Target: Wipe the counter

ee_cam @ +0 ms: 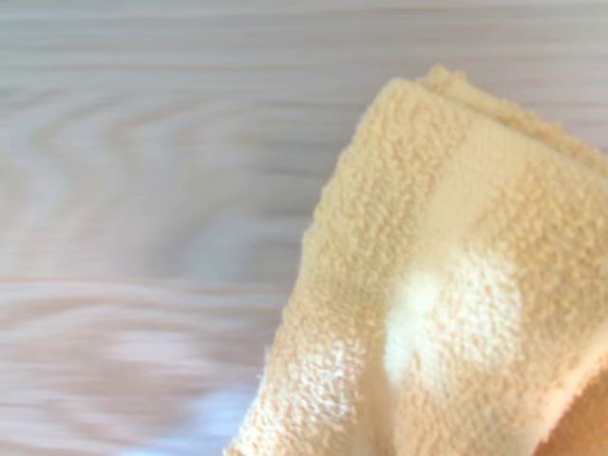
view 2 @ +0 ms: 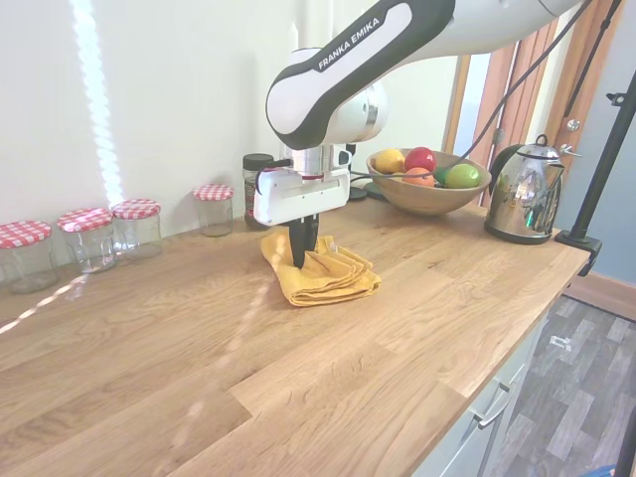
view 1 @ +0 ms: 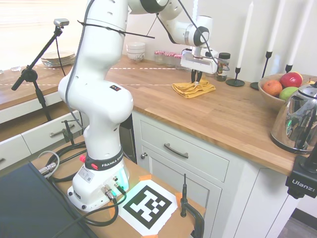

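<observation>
So the gripper (view 2: 299,260) is down on a yellow cloth (view 2: 320,274) that's bunched up on the counter (view 2: 199,348), sitting toward the back edge near the wall, roughly between the row of red-checked-lid jars (view 2: 91,237) and the fruit bowl (view 2: 425,189). From the second exterior view the fingers look drawn in narrow and buried in the folds at the cloth's wall-side end, so my read is it's pinching the cloth, though I can't see the actual contact between the pads and the fabric. The wrist view just shows fuzzy terry cloth over blurry wood grain, which fits with the camera being right on top of it. As for progress: I'd guess this is early or mid-wipe at best. The cloth is rumpled into a heap rather than spread flat, and it only covers a small patch near the back, next to a dark-lidded jar (view 1: 224,66). The long run of wood toward the front edge and out toward the kettle (view 1: 297,119) end looks dry and untouched, but honestly there's no visible spill or streak anywhere to tell wiped from unwiped. What's left, as I see it, is dragging the cloth across the open stretches of the wood.
</observation>
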You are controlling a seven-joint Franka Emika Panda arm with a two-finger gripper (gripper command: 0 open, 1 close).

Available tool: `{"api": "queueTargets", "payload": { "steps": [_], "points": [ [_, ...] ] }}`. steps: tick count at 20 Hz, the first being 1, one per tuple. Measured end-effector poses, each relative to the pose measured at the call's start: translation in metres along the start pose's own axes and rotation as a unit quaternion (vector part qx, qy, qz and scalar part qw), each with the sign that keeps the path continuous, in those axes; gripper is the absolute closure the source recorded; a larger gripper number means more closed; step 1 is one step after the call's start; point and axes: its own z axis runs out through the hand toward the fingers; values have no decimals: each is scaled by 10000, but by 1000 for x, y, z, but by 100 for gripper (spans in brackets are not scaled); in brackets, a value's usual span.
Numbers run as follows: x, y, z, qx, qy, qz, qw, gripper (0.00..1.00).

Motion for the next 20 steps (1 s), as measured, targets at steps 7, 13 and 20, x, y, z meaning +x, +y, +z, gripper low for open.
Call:
{"api": "queueTargets", "payload": {
  "steps": [7,13,20],
  "points": [
    [-68,-59,3,-150,170,-272,9994,100],
    [-116,-94,5,-223,311,-470,9982,100],
    [-166,-134,7,-366,525,-702,9955,100]
  ]
}}
